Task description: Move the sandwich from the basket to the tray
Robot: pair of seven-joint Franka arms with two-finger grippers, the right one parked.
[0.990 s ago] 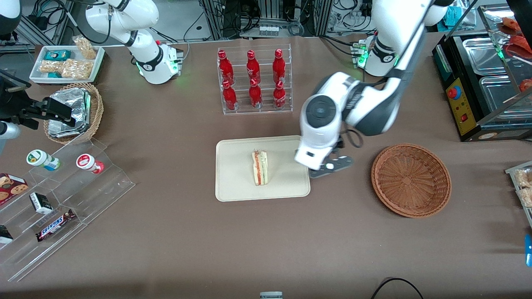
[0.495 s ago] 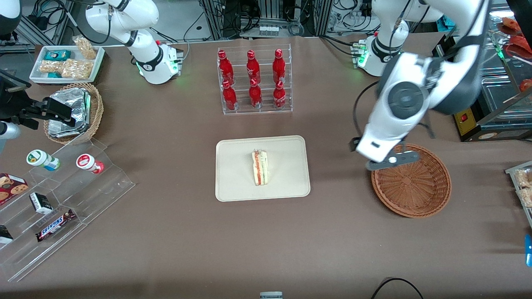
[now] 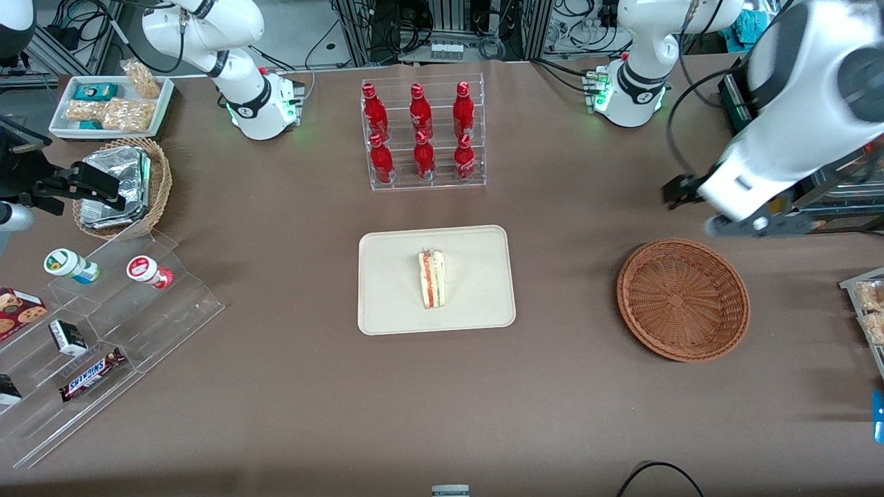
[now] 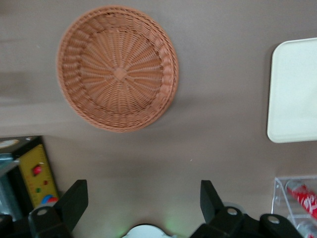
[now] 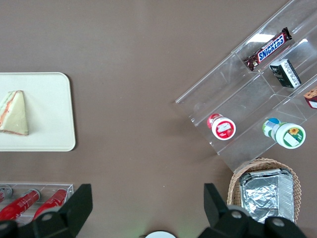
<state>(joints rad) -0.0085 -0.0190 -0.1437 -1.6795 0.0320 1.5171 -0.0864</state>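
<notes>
- A brown cloth-covered counter [image 3: 290, 386] fills the scene under even light.
- Tangled cables and metal racks [image 3: 442, 27] line its edge farthest from the front camera.

The left arm's gripper [image 4: 141, 208], above the table near the basket, has black fingers [image 4: 74, 201]; the arm is glossy white, seemingly with dark grey joints and a green-lit base.

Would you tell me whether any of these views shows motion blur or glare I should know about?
Front view: the left arm and its gripper are smeared; the sandwich, tray and basket are sharp. Left wrist view: the basket is slightly soft, the open gripper empty. Right wrist view: glare on the acrylic stand.
</notes>
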